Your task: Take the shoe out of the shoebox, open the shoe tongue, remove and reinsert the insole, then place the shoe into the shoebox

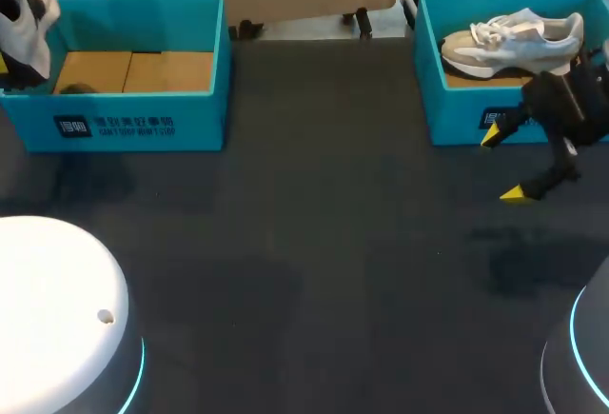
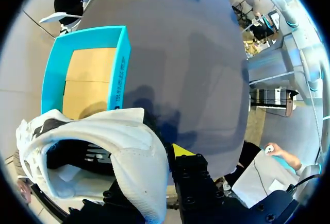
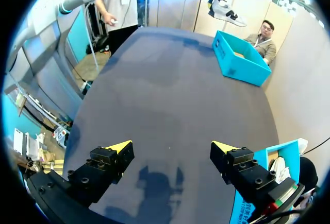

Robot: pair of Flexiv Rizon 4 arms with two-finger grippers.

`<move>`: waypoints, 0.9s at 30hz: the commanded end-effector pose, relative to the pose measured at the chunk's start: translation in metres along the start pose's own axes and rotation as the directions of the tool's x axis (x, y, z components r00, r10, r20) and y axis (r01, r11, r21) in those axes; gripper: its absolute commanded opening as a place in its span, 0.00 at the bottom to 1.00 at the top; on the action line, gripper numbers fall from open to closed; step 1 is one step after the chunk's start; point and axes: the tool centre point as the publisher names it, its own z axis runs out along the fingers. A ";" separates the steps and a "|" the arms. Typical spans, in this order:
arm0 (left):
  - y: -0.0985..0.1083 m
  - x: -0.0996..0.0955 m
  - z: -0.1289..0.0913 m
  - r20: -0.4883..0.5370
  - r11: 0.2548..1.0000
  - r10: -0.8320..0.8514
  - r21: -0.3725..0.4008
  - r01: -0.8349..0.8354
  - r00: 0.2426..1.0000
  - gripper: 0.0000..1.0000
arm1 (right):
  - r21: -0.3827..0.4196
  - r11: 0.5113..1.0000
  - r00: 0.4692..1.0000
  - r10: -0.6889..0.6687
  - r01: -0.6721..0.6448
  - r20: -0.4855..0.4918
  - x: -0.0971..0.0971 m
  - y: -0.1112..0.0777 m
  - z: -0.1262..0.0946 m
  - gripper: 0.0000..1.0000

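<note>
With the left gripper (image 2: 152, 162) clamping the white shoe (image 2: 118, 147) lifted clear of the shoebox (image 1: 143, 119) and the right gripper (image 1: 503, 166) hanging open, empty, tongue, insole and repacking are seemingly remaining

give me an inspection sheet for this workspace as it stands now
surface: dark table, no spills or marks seen
job's things: white shoe held in the air at the left shoebox, which shows only its cardboard floor; second shoe lies in the right shoebox
clutter: nothing seen
end effectors: left end effector shut on the white shoe, one yellow tip showing beside it; right end effector open and holding nothing, just in front of the right shoebox
cables: nothing seen on the table
surroundings: nothing seen reaching over the table
</note>
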 end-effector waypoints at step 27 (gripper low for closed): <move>0.028 -0.070 -0.006 0.039 0.999 0.040 -0.016 -0.040 0.998 0.00 | 0.002 1.000 1.000 0.001 -0.001 -0.001 0.000 0.000 0.001 1.00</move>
